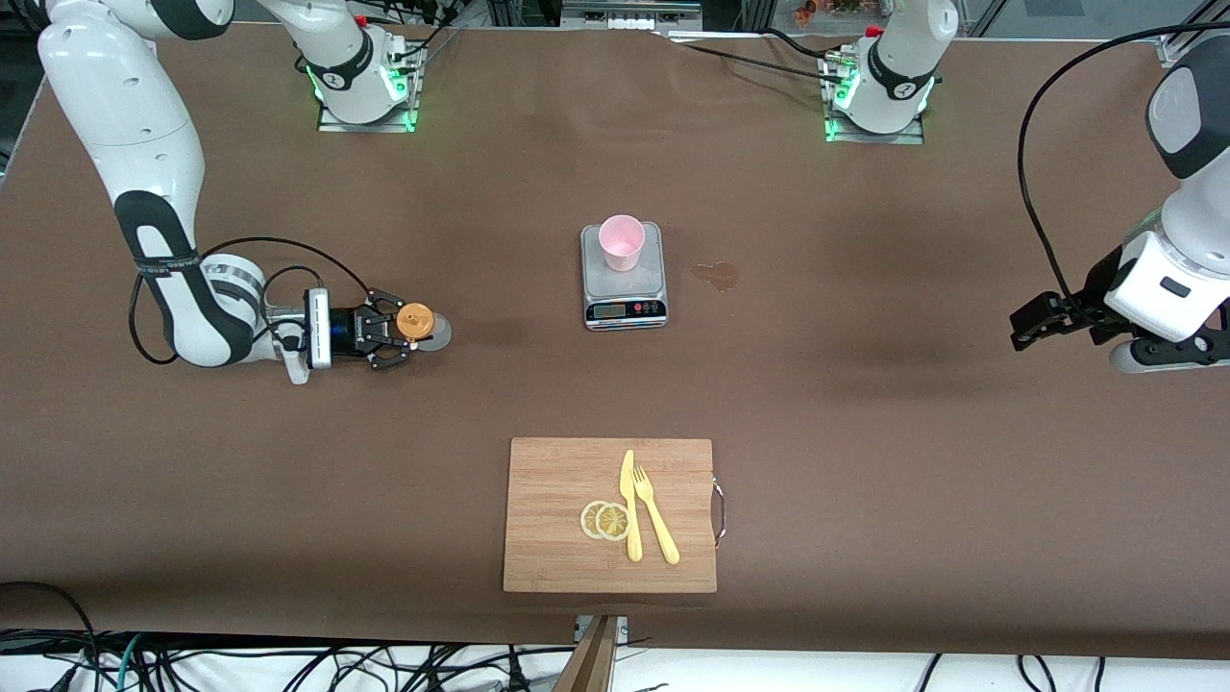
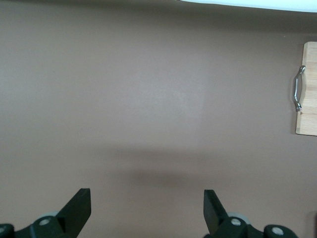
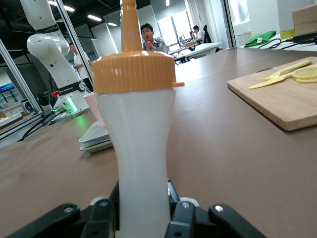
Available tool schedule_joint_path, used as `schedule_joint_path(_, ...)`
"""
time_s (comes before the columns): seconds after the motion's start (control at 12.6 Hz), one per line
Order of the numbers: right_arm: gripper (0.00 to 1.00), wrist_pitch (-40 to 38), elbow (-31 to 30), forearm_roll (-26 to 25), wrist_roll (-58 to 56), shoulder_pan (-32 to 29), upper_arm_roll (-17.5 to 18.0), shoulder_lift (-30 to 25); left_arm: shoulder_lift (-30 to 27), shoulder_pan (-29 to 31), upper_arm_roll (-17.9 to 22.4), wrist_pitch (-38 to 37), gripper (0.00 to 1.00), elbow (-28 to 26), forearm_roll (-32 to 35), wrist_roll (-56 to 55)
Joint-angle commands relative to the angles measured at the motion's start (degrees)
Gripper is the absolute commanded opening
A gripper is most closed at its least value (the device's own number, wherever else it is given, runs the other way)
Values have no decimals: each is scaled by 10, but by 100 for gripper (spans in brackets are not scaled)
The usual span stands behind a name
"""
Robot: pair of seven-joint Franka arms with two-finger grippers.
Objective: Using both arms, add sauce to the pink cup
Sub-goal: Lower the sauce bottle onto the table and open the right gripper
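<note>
Sauce: upright on worktop, right arm's end, clamped by right hand for carrying. Cup: on scale, ready for weighing. Left hand: spread open, waiting.

You see the table covered in a matt brown sheet, smooth, with a darker stain at three o'clock of the scale, whose top looks like brushed metal. The pink cup and sauce bottle look plastic, its orange cap ribbed. The cutting board is pale wood with a shiny metal handle.
</note>
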Motion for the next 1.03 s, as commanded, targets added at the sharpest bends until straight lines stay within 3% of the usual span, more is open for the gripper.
schedule_joint_path(0.0,12,-19,10,-10,-4,-3,-2,7,-2,-1,1,-1,100,6,-13,10)
schedule_joint_path(0.16,14,-18,10,-21,0,-3,-2,7,-2,-2,1,-1,100,6,-10,7)
schedule_joint_path(0.24,32,-18,10,-23,4,-3,-2,7,-2,-1,1,-1,100,6,-8,7)
schedule_joint_path(0.32,65,-16,7,-23,7,-3,-3,7,-1,-1,1,-1,100,5,-6,7)
schedule_joint_path(0.4,89,-15,6,-25,10,-3,-3,3,0,-1,1,-1,100,3,-6,6)
schedule_joint_path(0.47,99,-13,5,-32,18,-3,-6,-1,0,0,1,-1,100,2,-6,6)
schedule_joint_path(0.79,99,-6,1,-48,23,-5,-12,-17,-7,5,1,-11,100,1,-6,9)
schedule_joint_path(0.95,99,15,-5,-89,59,-14,-13,-50,-7,7,1,-21,100,-1,-6,7)
